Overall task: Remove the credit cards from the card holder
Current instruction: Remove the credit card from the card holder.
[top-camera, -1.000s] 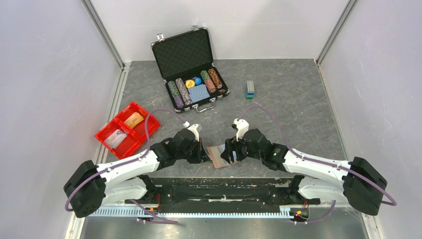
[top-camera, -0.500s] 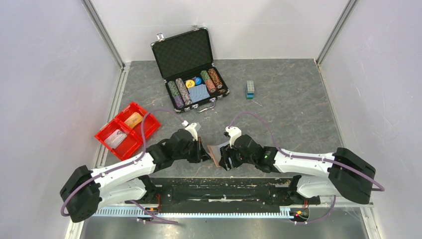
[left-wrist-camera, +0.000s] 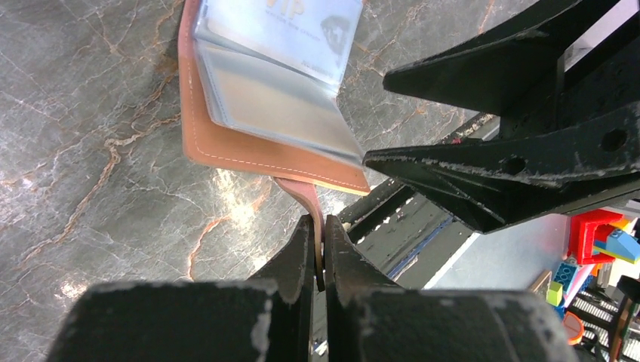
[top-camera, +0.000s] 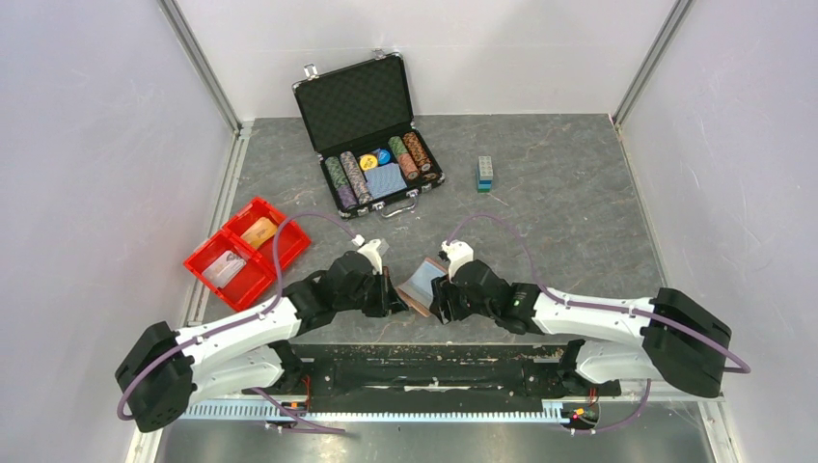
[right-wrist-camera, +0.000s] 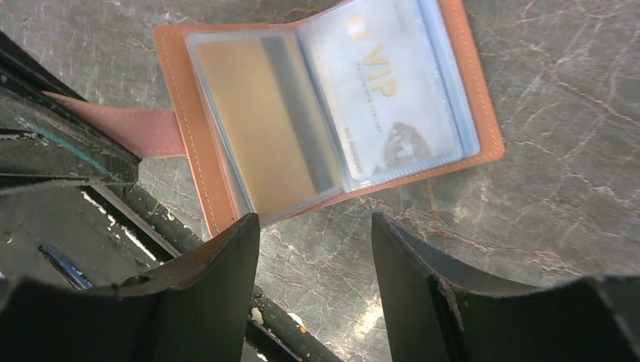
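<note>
The black left gripper (left-wrist-camera: 318,256) is holding the brown leather card holder (left-wrist-camera: 249,154) by its tab, the black right gripper (right-wrist-camera: 315,226) opposite; its far side is lying open.

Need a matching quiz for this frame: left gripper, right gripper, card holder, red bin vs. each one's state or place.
Things:
1. left gripper
2. right gripper
3. holder
4. red bin

States or places:
a. fingers apart, holding nothing
b. at the table's left edge, by the wall
c. shut on the tab
d. lying open, VIP card showing

Pairs: 1-c; 2-a; 3-d; 4-b
</note>
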`<state>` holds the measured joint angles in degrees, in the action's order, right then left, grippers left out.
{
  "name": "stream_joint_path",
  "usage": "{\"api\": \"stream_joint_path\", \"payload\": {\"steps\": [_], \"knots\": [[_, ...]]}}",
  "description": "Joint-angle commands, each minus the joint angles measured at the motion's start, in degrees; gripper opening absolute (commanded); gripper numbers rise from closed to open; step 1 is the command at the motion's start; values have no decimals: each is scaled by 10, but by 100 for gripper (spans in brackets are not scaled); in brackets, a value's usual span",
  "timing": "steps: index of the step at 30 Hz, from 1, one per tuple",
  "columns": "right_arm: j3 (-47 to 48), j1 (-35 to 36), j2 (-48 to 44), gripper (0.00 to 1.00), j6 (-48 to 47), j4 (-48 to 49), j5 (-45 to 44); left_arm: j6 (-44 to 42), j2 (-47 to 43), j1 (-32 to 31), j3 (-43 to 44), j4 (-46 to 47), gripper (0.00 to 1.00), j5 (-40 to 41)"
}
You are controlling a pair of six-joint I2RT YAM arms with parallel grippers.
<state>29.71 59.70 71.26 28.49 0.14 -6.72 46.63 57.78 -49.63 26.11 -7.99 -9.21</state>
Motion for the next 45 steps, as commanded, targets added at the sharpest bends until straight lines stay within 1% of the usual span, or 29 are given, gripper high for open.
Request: {"api": "stream_joint_path", "payload": {"steps": [1, 7, 11, 16, 18, 20, 23, 24, 26, 28, 29, 31, 33, 35, 37, 40, 42, 45], "knots": [[31, 2, -20, 58, -11, -33, -61, 6, -14, -2, -4, 22, 2, -15], [40, 1, -46, 59, -29, -47, -97, -2, -3, -2, -10, 45, 2, -64], [48, -9, -47, 60, -41, -61, -123, -9, 8, -2, -17, 59, 2, -94], [40, -42, -23, 60, -46, -57, -106, 12, -7, -2, -50, 97, 2, -101], [36, -53, -21, 60, -49, -54, -105, 12, -18, -2, -57, 95, 2, -97], [33, -63, -21, 60, -54, -54, -104, 2, -26, -2, -55, 76, 2, -82], [33, -84, -24, 60, -61, -57, -76, -8, -27, -2, -40, 12, 2, -50], [35, -89, -26, 60, -65, -58, -60, -4, -30, -2, -35, -15, 3, -23], [39, -94, -27, 60, -77, -53, -33, 8, -44, -2, -28, -62, 9, 33], [39, -102, -24, 60, -80, -47, -5, 27, -69, -2, -28, -99, 10, 85], [39, -106, -20, 59, -80, -43, 7, 37, -82, -2, -27, -114, 13, 114], [39, -110, -12, 59, -84, -31, 32, 50, -111, -2, -20, -151, 24, 159], [41, -115, -3, 59, -87, -17, 59, 55, -133, -2, -5, -192, 29, 199], [40, -120, 6, 58, -88, -6, 65, 53, -148, -2, 11, -212, 36, 222], [43, -126, 23, 58, -89, 15, 100, 41, -156, -2, 22, -200, 41, 216], [49, -131, 50, 57, -84, 34, 130, 24, -148, -2, 25, -144, 44, 160], [51, -131, 63, 56, -79, 46, 143, 21, -122, -2, 21, -98, 46, 119], [53, -131, 81, 54, -76, 58, 142, 28, -60, -2, 19, -31, 45, 56]]}}
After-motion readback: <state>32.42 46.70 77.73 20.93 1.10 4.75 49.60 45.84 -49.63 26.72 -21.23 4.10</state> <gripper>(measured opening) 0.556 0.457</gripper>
